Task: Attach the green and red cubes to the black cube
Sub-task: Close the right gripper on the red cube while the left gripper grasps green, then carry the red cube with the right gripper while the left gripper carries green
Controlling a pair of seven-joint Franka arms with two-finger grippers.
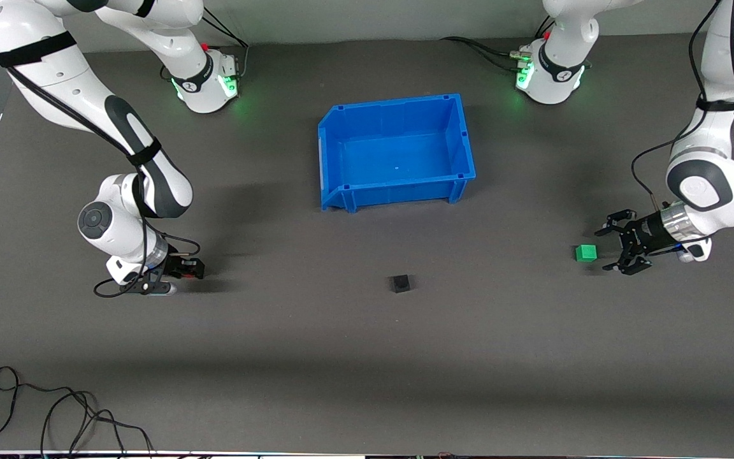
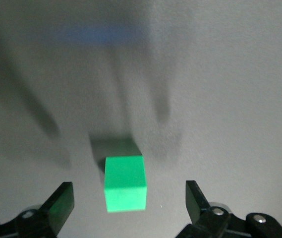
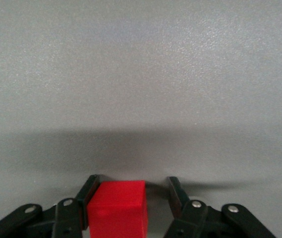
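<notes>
Left gripper (image 2: 126,208): fingers (image 2: 61,201) spread wide, released, low over the bench (image 1: 367,357) at the left arm's end. The green cube (image 2: 125,183) sits on the bench between the fingertips in the left wrist view, touching neither finger. In the front view the green cube (image 1: 585,253) lies just beside the left gripper (image 1: 610,248), toward the bench centre.

Right gripper (image 3: 131,193): fingers (image 3: 88,193) set around the red cube (image 3: 117,208). One finger touches a cube face; a small gap shows at the other finger, so a firm grasp cannot be confirmed. In the front view the right gripper (image 1: 183,269) is low at the bench surface at the right arm's end; the red cube is hidden there.

Black cube (image 1: 399,283): rests on the bench, near the centre, well apart from both grippers and from the green cube.

Blue bin (image 1: 341,159): stands on the bench between the two arm bases, farther from the front camera than the black cube.

Cables (image 1: 55,414) lie on the bench corner nearest the front camera, at the right arm's end.

No legible writing shows on the cubes or bin
</notes>
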